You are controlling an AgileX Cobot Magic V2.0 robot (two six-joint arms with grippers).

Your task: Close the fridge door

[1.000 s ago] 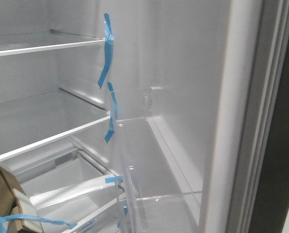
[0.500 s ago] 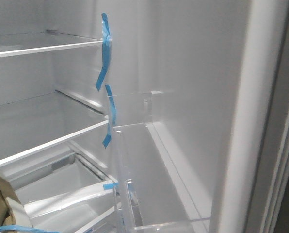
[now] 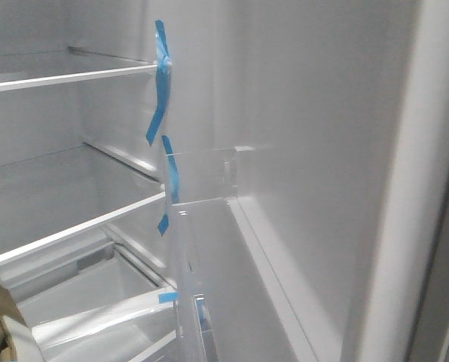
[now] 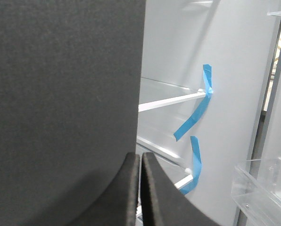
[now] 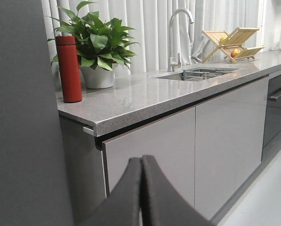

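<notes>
Evidently the fridge door (image 3: 300, 136) stood ajar at the right of the front view, its white lining and clear bin (image 3: 202, 170) facing the shelves (image 3: 74, 219). Closing was judged underway; further inward travel was required. Left gripper (image 4: 140, 162) and right gripper (image 5: 141, 165) fingers were together, gripping nothing. Contact with the door was not visible.

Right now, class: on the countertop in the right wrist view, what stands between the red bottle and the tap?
A leafy potted plant stands between the red bottle and the tap, on the countertop.
</notes>
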